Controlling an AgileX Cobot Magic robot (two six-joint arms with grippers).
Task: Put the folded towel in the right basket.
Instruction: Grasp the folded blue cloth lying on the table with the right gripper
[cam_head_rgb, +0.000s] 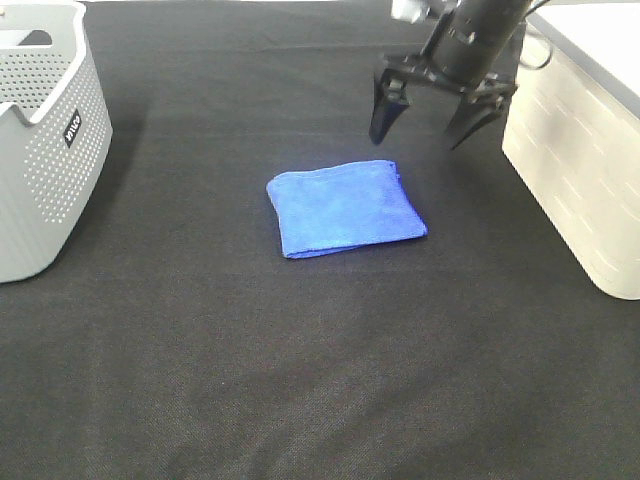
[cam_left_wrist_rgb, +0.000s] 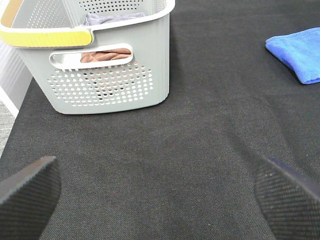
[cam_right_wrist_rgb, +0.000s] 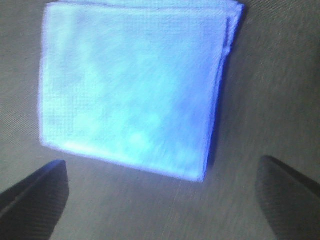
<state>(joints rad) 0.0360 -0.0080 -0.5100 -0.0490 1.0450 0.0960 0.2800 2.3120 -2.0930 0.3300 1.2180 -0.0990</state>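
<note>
1. Folded towel (cam_head_rgb: 345, 208): blue, folded into a flat rectangle. It lies on the table near the middle, between the two baskets and well apart from both. Nothing is touching it. The folded edges are stacked along one side.
2. Right gripper (cam_head_rgb: 417, 142): dark, with jaws spread wide and nothing between them. It hangs above the table just beyond the towel's far right corner, nearer the right basket than the left one. Its fingertips (cam_head_rgb: 380, 128) point down and are clear of the cloth. The right wrist view is blurred and shows the towel ahead of both fingers.
3. Right basket (cam_head_rgb: 580, 170): pale cream, with slotted walls. It stands at the right edge of the table and is partly cut off by the frame.
4. Left gripper (cam_left_wrist_rgb: 160, 200): jaws apart and empty, held over bare table. It faces the left basket, with the towel off to one side.
5. Left basket (cam_head_rgb: 50, 170): grey and perforated, at the left edge of the table. The left wrist view shows a brownish cloth through its handle slot and a grey cloth near its rim.
6. Table (cam_head_rgb: 300, 380): covered with black fabric.
</note>
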